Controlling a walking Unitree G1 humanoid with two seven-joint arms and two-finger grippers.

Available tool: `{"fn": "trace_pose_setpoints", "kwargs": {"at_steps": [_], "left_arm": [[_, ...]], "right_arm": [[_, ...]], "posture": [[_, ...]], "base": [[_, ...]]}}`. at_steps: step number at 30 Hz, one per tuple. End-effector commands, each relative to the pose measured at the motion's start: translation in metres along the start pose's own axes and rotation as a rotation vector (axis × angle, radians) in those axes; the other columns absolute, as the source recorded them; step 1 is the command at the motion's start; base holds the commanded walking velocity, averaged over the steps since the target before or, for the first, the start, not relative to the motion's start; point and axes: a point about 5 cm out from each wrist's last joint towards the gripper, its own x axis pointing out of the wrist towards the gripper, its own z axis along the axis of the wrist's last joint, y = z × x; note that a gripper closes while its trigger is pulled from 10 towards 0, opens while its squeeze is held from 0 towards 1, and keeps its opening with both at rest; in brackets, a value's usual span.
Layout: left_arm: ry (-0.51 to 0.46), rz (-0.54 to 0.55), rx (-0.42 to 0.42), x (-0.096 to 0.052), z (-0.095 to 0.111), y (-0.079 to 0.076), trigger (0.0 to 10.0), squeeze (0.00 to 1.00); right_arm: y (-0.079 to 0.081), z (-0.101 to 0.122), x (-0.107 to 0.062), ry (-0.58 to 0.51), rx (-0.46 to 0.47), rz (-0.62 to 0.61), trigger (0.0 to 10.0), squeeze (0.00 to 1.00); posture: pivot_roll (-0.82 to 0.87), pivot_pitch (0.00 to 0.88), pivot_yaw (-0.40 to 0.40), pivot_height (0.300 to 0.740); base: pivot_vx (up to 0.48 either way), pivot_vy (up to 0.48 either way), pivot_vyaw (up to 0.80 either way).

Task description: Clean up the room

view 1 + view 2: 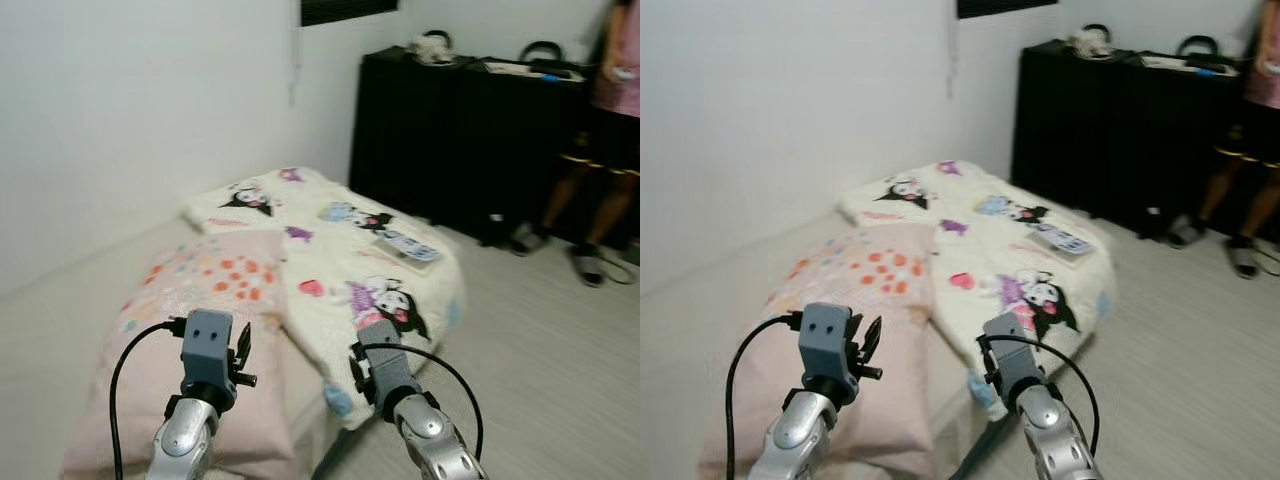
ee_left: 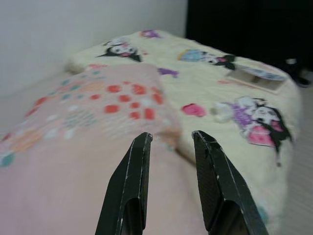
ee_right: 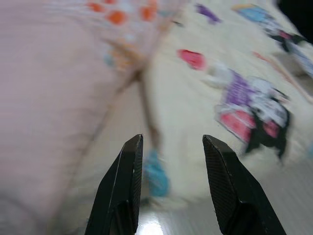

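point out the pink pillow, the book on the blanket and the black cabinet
pink pillow (image 1: pixel 205 285), left eye view, on its dotted top face
book (image 1: pixel 408 246), left eye view, on the middle of its cover
black cabinet (image 1: pixel 450 140), left eye view, on its front panel

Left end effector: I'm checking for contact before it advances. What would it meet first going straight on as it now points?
Probably the pink pillow with orange dots: the open left end effector points along its top, the cream cartoon-print blanket beyond. Depth is unclear.
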Motion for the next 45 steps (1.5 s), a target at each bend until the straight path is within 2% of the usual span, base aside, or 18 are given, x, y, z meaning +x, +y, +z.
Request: {"fn": "trace_pose_setpoints", "kwargs": {"at_steps": [1, 30, 35, 45], "left_arm": [[-0.001, 0.006, 0.017, -0.0011, -0.0005, 0.0018, 10.0, 0.00], [0.013, -0.044, 0.022, -0.0035, -0.0031, -0.0051, 10.0, 0.00], [0.018, -0.051, 0.023, -0.0042, -0.0038, -0.0056, 10.0, 0.00], [0.017, -0.063, 0.026, -0.0046, -0.0035, -0.0059, 10.0, 0.00]], "right_arm": [[0.0009, -0.0005, 0.0003, 0.004, -0.005, 0.006, 10.0, 0.00], [0.0058, -0.0002, -0.0006, -0.001, -0.012, 0.040, 10.0, 0.00], [0.0041, -0.0028, -0.0004, 0.014, 0.035, 0.023, 10.0, 0.00], [0.0039, -0.0032, -0.0008, 0.015, 0.033, 0.022, 10.0, 0.00]], "posture": [[0.06, 0.017, -0.028, 0.740], [0.06, 0.012, -0.026, 0.740], [0.07, 0.013, -0.024, 0.740], [0.07, 0.016, -0.024, 0.740]], "base": [[0.000, 0.000, 0.80], [0.000, 0.000, 0.80], [0.000, 0.000, 0.00], [0.000, 0.000, 0.00]]}}
